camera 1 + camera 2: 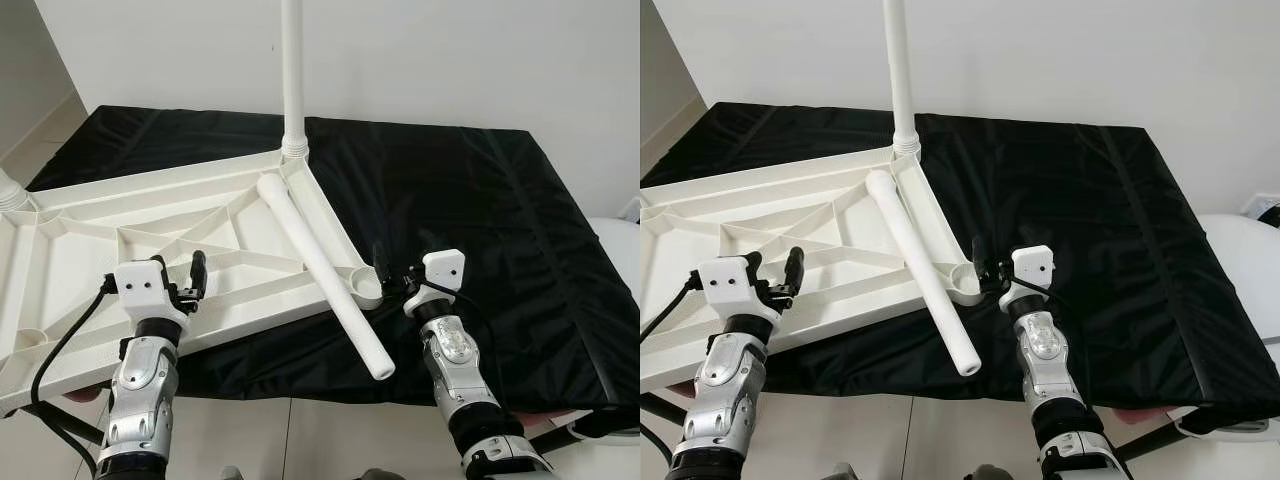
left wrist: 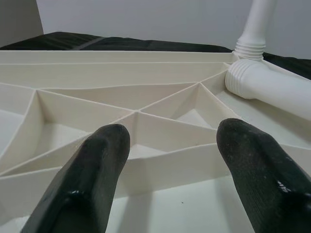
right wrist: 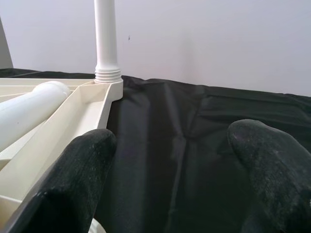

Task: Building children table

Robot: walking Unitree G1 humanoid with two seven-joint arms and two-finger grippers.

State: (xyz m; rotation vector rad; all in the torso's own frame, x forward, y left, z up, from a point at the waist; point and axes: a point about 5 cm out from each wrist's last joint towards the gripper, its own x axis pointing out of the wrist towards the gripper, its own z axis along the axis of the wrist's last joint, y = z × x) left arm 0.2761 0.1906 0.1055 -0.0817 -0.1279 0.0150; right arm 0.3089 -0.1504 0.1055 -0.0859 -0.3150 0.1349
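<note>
Your left gripper [image 1: 187,283] is hovering wide open over the upturned tabletop [image 1: 150,235] on the black cloth [image 1: 480,200]. The loose leg [image 1: 320,272] is lying beside its corner socket [image 1: 365,285]; your right gripper [image 1: 393,275], also wide open, is waiting beside it. You are likely fitting legs: next, grasp that leg.

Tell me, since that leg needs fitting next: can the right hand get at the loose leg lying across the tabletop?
Probably yes. The right hand sits open beside the tabletop's near corner, close to the loose leg, with nothing between them.

white ribbed tabletop [image 1: 150,250]: upside down, left | screwed-in leg [image 1: 292,70]: upright, far corner | loose leg [image 1: 325,275]: lying inside right edge, overhanging near side
</note>
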